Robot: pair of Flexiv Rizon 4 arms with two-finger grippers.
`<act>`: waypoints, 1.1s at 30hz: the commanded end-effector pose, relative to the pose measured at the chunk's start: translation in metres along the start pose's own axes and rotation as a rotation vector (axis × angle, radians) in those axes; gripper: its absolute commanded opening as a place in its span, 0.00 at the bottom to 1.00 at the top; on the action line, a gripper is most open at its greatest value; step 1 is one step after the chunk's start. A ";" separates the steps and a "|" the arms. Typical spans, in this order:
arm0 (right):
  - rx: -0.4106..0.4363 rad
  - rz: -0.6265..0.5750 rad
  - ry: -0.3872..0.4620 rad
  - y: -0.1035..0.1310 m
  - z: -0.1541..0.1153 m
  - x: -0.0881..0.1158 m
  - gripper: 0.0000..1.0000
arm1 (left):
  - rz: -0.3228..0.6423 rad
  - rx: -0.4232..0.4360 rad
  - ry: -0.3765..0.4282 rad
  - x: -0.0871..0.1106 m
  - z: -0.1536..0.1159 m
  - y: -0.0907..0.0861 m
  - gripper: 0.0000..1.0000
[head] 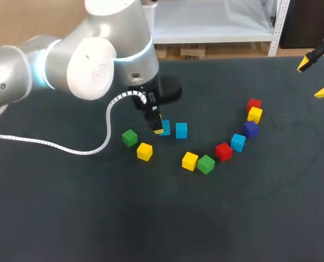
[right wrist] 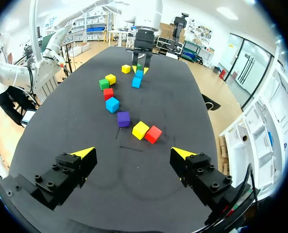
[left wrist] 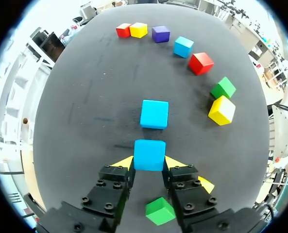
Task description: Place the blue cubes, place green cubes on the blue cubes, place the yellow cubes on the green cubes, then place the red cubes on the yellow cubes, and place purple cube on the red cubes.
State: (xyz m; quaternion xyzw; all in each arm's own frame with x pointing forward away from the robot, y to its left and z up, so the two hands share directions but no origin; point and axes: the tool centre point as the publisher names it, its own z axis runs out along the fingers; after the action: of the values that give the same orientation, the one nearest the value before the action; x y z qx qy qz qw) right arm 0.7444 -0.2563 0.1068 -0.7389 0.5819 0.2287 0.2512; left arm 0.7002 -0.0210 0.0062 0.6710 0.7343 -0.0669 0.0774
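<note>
Clearly the fingers of the left gripper (left wrist: 149, 164) pressed both flat sides of a blue cube (left wrist: 149, 153), probably light, stiff and smooth; the right gripper (right wrist: 134, 153) stood wide open, empty

Lighting's pretty even and comes from overhead: the green cube (head: 206, 164) and its neighbours only drop small soft shadows, tight against their bases. The dark table (head: 69, 218) is matte and shows no glare, so the colours really pop against it. The left arm (head: 96, 60) has a glossy shell that picks up broad soft highlights, and a ring (head: 40, 70) on it glows pale blue. In the left wrist view, the blue cube (left wrist: 149, 154) pinched in the left gripper (left wrist: 149, 164) is crisp and evenly lit. There's a faint dark patch on the table around it, maybe shadow. Both wrist views bend hard toward the rim, and the far cubes (right wrist: 136, 80) in the right wrist view look small and soft.
</note>
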 end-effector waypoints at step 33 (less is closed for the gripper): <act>0.003 0.000 0.001 0.001 0.000 0.000 1.00 | 0.018 0.001 0.008 -0.003 0.009 0.002 0.00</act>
State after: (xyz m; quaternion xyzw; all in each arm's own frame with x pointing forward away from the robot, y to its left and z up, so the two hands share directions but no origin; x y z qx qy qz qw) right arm 0.7444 -0.2563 0.1068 -0.7389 0.5819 0.2287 0.2512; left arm 0.7007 -0.0255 -0.0016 0.6769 0.7293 -0.0635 0.0771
